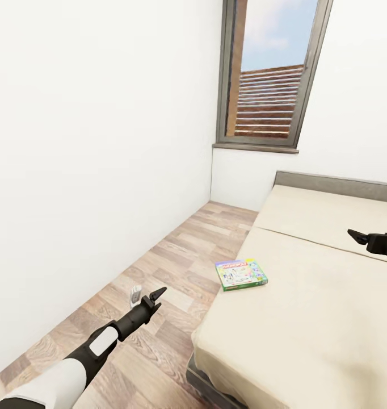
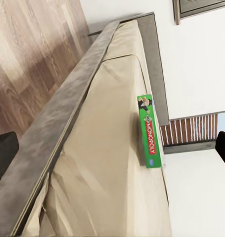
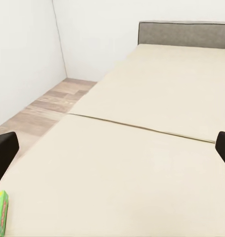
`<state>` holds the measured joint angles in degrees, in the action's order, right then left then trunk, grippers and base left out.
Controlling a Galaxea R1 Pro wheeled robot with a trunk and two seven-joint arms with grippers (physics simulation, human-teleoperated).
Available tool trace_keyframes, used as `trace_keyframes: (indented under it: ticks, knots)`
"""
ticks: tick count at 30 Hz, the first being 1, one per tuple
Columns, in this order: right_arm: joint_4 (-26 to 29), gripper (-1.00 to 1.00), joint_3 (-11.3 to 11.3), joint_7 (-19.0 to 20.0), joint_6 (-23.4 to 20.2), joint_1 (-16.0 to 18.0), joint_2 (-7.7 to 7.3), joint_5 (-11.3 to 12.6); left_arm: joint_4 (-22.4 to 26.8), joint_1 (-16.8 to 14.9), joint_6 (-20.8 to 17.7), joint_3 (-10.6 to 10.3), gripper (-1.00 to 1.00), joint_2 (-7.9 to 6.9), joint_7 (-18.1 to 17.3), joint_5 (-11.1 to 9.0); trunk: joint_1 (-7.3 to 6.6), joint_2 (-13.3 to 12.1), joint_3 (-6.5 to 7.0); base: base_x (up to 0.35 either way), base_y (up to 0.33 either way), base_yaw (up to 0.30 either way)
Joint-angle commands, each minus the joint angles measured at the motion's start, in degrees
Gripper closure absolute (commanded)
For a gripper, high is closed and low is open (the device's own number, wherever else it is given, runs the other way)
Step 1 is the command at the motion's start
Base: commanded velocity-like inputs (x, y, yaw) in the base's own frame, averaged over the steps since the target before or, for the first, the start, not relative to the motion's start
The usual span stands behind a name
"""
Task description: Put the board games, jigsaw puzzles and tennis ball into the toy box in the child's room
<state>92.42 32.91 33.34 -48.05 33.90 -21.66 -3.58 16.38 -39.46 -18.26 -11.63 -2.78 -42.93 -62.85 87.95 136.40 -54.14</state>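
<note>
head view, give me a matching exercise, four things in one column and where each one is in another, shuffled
Things:
1. board game
2. left pincer
3. right pincer
4. window

Places:
A. over the wooden floor, beside the bed
B. high on the far wall
C. over the bed, at the picture's right edge
D. lying flat on the bed near its floor-side edge

Pairs: 1-D, 2-A, 3-C, 4-B

A cream-covered bed (image 1: 307, 295) is standing on the wooden floor (image 1: 176, 272), carrying a green board game (image 1: 241, 274) lying flat near its edge.
</note>
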Motion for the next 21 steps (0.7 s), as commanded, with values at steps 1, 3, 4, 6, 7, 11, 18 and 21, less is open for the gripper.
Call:
trace_keyframes:
  ticks: [1, 3, 4, 6, 7, 11, 18, 21]
  knots:
    - [0.06, -1.0, 0.09, 0.47, -0.19, 0.05, -0.02, -0.37, -0.03, -0.02, -0.5, -0.23, -1.0, -0.05, -0.1, -0.65, -0.01, 0.03, -0.08, 0.0, 0.249, 0.0]
    - [0.07, -1.0, 0.11, 0.48, -0.13, 0.04, -0.03, -0.38, -0.06, -0.01, -0.5, -0.23, -1.0, -0.08, -0.12, -0.73, -0.01, 0.03, -0.12, 0.0, 0.274, 0.0]
    - [0.08, -1.0, 0.11, 0.46, -0.11, 0.04, -0.03, -0.38, -0.09, -0.01, -0.51, -0.23, -1.0, -0.09, -0.12, -0.78, -0.01, 0.03, -0.13, 0.0, 0.293, 0.0]
    - [0.08, -1.0, 0.13, 0.48, -0.07, 0.03, -0.04, -0.38, -0.15, -0.01, -0.53, -0.23, -1.0, -0.1, -0.13, -0.86, -0.01, 0.03, -0.14, 0.0, 0.309, 0.0]
    - [0.08, -1.0, 0.13, 0.48, -0.05, 0.03, -0.04, -0.38, -0.17, 0.0, -0.54, -0.24, -1.0, -0.11, -0.13, -0.9, -0.01, 0.03, -0.15, 0.0, 0.325, -0.023]
    - [0.11, -1.0, 0.14, 0.48, -0.04, 0.03, -0.04, -0.38, -0.2, 0.01, -0.47, -0.23, -1.0, -0.1, -0.15, -0.94, -0.01, 0.03, -0.19, 0.0, 0.332, -0.124]
    - [0.1, -1.0, 0.14, 0.47, -0.04, 0.03, -0.09, -0.38, -0.15, -0.06, -0.44, -0.24, -1.0, -0.07, -0.08, -0.68, -0.01, 0.03, -0.32, 0.0, 0.136, -0.252]
    - [0.09, -1.0, 0.14, 0.45, 0.01, 0.03, -0.12, -0.38, -0.04, -0.1, -0.46, -0.28, -1.0, -0.05, -0.05, -0.7, -0.01, 0.03, -0.38, 0.0, 0.023, -0.279]
